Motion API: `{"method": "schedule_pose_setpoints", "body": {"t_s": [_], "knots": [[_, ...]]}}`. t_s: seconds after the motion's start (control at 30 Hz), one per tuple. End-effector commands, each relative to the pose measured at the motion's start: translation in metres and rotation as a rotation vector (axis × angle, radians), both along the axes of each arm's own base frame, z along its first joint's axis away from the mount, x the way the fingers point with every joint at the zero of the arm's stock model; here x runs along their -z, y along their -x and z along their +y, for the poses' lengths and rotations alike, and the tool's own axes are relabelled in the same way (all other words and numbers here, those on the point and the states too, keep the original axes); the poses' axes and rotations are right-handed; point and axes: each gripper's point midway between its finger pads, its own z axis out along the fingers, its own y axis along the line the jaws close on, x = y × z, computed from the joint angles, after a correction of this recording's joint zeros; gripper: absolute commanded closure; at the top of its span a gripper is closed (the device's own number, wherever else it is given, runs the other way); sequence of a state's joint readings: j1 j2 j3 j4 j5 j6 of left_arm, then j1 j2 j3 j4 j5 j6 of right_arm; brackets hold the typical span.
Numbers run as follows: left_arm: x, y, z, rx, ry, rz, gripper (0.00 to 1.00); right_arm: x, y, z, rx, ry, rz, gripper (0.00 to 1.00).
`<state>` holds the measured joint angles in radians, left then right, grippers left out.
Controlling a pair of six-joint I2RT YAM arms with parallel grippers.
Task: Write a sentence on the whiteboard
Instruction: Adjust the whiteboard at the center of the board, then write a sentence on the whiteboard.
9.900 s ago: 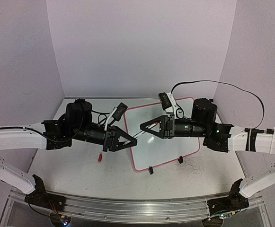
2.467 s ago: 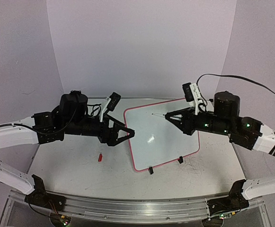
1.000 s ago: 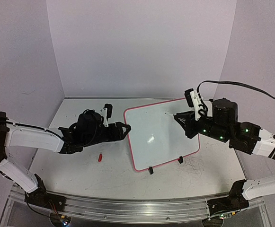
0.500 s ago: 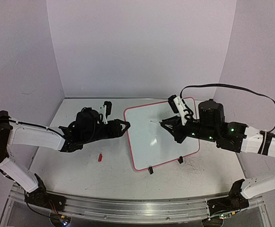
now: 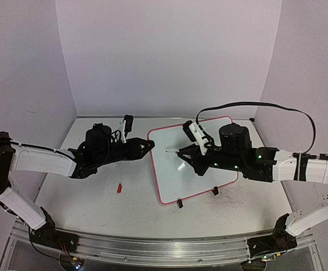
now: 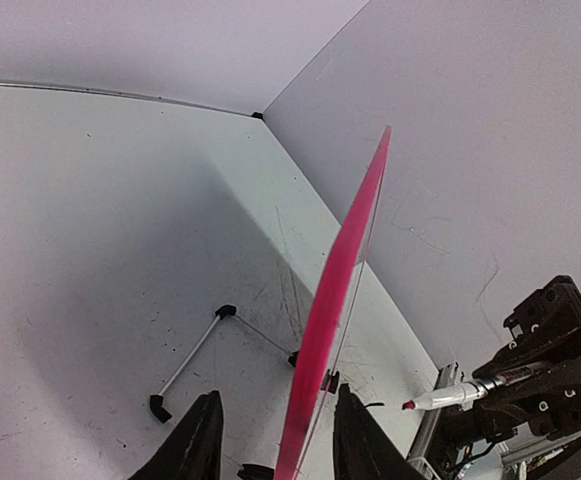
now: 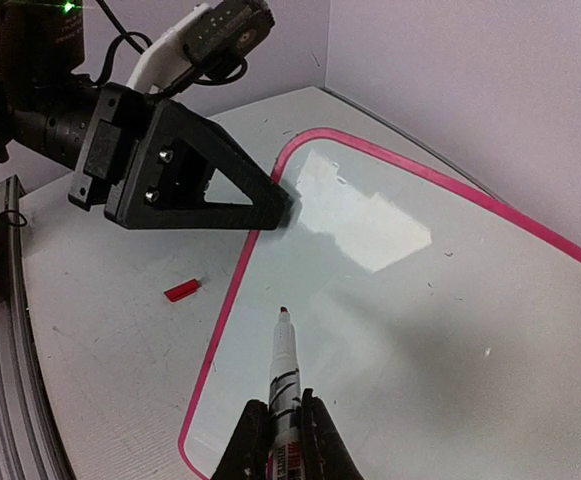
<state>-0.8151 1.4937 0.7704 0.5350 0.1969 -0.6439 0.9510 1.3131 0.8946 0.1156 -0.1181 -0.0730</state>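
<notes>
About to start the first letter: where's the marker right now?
The marker is in the right tool, over the whiteboard's left part in the top view, tip pointing toward the left tool at the board's left edge.

Glossy white whiteboard (image 5: 178,182), thin pink-red frame, rounded corners, standing tilted.

You'll find a small red cap (image 5: 119,188) lying alone on the scuffed white surface (image 5: 90,203). Plain lilac walls (image 5: 169,56) enclose it, and a metal rail (image 5: 152,248) runs along the near edge.
</notes>
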Motion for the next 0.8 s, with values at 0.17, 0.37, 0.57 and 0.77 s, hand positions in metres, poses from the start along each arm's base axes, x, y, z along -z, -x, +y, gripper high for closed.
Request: {"method": "schedule_pose_setpoints", "body": {"t_s": [0.17,0.37,0.57,0.77], "knots": [[-0.028,-0.003,-0.003,0.029,0.039,-0.105,0.76,-0.037,-0.014,0.02,0.054,-0.048,-0.112,1.0],[-0.028,-0.003,-0.005,0.044,0.026,-0.127,0.84,-0.036,-0.019,0.025,0.076,-0.037,-0.132,1.0],[-0.026,-0.002,-0.006,0.054,0.015,-0.135,0.89,-0.032,-0.017,0.032,0.068,-0.02,-0.146,1.0],[-0.024,-0.002,-0.005,0.053,0.008,-0.14,0.97,-0.032,-0.016,0.039,0.062,-0.026,-0.156,1.0]]}}
